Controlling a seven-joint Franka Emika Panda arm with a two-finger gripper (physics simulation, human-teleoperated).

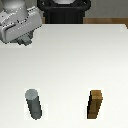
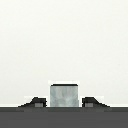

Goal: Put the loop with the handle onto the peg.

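A simulated robot arm hangs over the far corner of a white desk (image 1: 75,60) at the exterior view's left, its pale grey hand (image 1: 22,40) low above the surface and well apart from the two things standing at the near side. The peg (image 1: 34,103), a short grey round cylinder, stands upright toward the exterior view's left; the brown block (image 1: 96,104), a square-sided wooden piece of about the same height, stands upright toward the exterior view's right, with open desk between them. In the wrist view a pale grey, faintly mottled square-edged piece (image 2: 64,95) sits between the two dark fingertips (image 2: 36,103) of the hand (image 2: 64,103), each fingertip lying just beside one of its sides, against a plain white desk (image 2: 64,40). The fingers stand narrow about that piece, though whether they press on it cannot be told from these frames. The piece may be part of the loop with the handle, yet neither ring nor hole shows, so that cannot be confirmed, and the loop is not plainly seen anywhere in the exterior view, where the hand's body covers whatever is under it. A dark base (image 1: 65,9) of the robot stands behind the desk's far edge.
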